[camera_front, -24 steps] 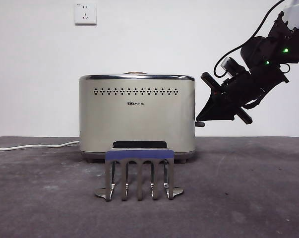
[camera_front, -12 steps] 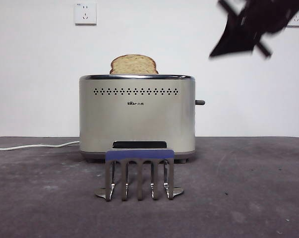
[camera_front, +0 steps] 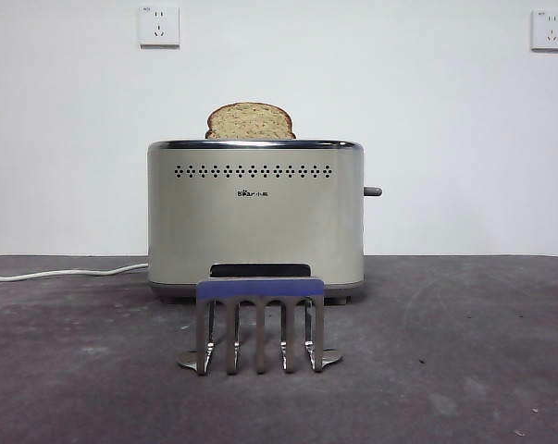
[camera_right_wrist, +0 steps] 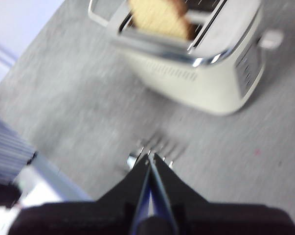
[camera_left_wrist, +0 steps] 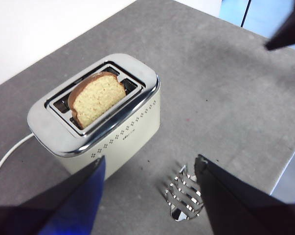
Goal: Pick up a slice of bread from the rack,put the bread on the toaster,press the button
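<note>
Above the toaster (camera_front: 255, 217), the slice of bread (camera_front: 250, 121) has popped up; the right gripper (camera_right_wrist: 150, 164), jaws closed and empty, has withdrawn from the button (camera_front: 372, 191); left gripper (camera_left_wrist: 149, 169) gapes empty.

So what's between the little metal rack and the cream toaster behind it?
Only bare grey tabletop between the shiny metal rack and cream-beige toaster, shown in the left wrist view.

Front camera sits low at table height, looking level and close at the rack (camera_front: 260, 324) with the toaster (camera_front: 255, 217) right behind it. Left wrist camera looks steeply down from high up, taking in toaster (camera_left_wrist: 96, 117) and rack (camera_left_wrist: 183, 198) together. Right wrist camera, blurred, looks down from above too, sharing the same toaster (camera_right_wrist: 196, 58) and rack (camera_right_wrist: 154, 147).
</note>
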{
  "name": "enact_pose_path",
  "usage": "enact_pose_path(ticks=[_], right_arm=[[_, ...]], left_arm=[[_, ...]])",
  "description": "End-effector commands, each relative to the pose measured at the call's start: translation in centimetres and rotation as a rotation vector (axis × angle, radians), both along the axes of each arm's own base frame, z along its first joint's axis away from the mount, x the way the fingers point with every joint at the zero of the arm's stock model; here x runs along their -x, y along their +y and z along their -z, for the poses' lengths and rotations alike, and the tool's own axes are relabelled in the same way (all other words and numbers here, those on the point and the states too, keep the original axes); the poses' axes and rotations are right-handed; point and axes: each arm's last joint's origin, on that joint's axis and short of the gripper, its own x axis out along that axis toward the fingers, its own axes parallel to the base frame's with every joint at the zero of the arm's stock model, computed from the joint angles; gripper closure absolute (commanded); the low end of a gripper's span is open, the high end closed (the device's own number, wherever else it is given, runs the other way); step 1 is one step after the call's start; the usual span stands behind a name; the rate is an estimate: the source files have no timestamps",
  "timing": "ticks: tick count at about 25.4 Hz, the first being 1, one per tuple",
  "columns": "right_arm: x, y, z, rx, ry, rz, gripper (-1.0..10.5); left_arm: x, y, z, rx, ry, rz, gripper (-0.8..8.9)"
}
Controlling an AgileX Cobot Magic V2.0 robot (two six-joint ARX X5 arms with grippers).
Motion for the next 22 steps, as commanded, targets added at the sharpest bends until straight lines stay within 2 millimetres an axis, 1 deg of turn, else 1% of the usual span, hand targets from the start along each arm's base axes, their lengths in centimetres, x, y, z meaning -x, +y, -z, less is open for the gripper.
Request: enact_pose_path(ticks=[1,2,3,6,10,14,22], right_arm=[[1.7,-0.1,-0.1,0.025,0.000,-0.038,9.6],[2.3,-0.1,-0.3,0.025,0.002,-0.043,9.6],[2.9,-0.1,-0.5,0.024,0.002,-0.049,9.6],[4.2,-0.2,-0.9,0.022,-0.014,-0.055,9.6],[4.9,-0.4,-1.2,0.012,-0.033,-0.048,9.5],[5.3,-0.4,-1.4,0.011,-0.044,-0.048,9.5],[5.3,-0.4,-1.4,0.011,-0.044,-0.048,9.5]], left_arm=[[0.1,0.0,0.1,-0.002,0.018,0.003,7.09],[0.1,0.0,0.2,-0.004,0.023,0.004,7.98],[0.1,0.0,0.2,-0.005,0.029,0.007,8.27],[0.2,-0.1,0.3,0.012,0.044,0.040,8.22],[0.2,-0.1,0.2,0.013,0.044,0.040,8.17],[0.2,-0.1,0.2,0.013,0.042,0.041,8.17],[0.2,-0.1,0.2,0.013,0.041,0.039,8.17]])
